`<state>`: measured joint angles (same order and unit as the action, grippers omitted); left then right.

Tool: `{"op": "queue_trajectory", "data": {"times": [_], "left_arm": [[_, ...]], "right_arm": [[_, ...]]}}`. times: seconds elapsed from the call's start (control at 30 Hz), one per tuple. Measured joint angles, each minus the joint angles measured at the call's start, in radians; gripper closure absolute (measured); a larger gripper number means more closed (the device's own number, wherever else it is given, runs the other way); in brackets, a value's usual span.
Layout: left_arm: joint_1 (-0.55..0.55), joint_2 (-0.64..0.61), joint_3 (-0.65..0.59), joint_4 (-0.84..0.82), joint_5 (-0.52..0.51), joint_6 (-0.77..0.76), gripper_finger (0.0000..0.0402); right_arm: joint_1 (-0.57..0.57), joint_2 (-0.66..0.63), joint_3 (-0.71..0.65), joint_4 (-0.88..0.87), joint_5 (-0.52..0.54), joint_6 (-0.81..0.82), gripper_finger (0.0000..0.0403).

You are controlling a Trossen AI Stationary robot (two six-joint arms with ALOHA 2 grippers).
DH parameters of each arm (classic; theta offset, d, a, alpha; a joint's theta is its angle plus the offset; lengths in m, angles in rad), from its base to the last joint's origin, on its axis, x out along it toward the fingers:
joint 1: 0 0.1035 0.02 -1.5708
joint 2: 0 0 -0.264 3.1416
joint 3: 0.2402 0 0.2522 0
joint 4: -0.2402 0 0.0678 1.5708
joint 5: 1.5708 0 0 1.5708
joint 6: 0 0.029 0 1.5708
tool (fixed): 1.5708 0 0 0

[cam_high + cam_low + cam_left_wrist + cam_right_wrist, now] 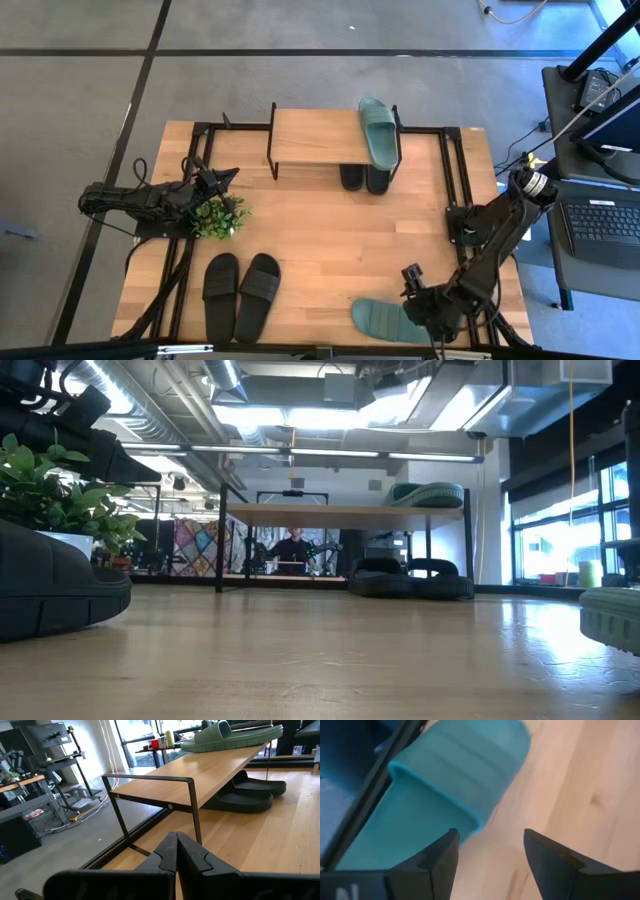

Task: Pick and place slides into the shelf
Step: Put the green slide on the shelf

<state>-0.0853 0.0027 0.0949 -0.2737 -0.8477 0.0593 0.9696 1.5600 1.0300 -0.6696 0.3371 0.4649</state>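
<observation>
My right gripper hovers, jaws spread, over the green slide at the tabletop's near edge; I should centre on its strap before closing. Left gripper, jaws closed and empty, waits by the plant, while the shelf beyond carries the matching green slide above a black pair

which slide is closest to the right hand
The green slide at the table's front edge, just beside the open right hand; the other green one lies on the shelf.

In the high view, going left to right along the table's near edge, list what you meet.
Black slide → second black slide → green slide → right gripper, open over that slide's end.
</observation>
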Motion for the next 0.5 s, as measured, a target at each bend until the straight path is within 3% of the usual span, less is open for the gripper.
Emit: {"op": "queue_trajectory", "data": {"times": [0.1, 0.5], "left_arm": [[0.000, 0.000, 0.000, 0.000, 0.000, 0.000, 0.0401], [0.000, 0.000, 0.000, 0.000, 0.000, -0.002, 0.0401]], "right_arm": [[0.003, 0.000, -0.043, 0.078, 0.054, -0.060, 0.0180], [-0.013, 0.005, -0.191, 0.406, 0.053, -0.176, 0.0180]]}}
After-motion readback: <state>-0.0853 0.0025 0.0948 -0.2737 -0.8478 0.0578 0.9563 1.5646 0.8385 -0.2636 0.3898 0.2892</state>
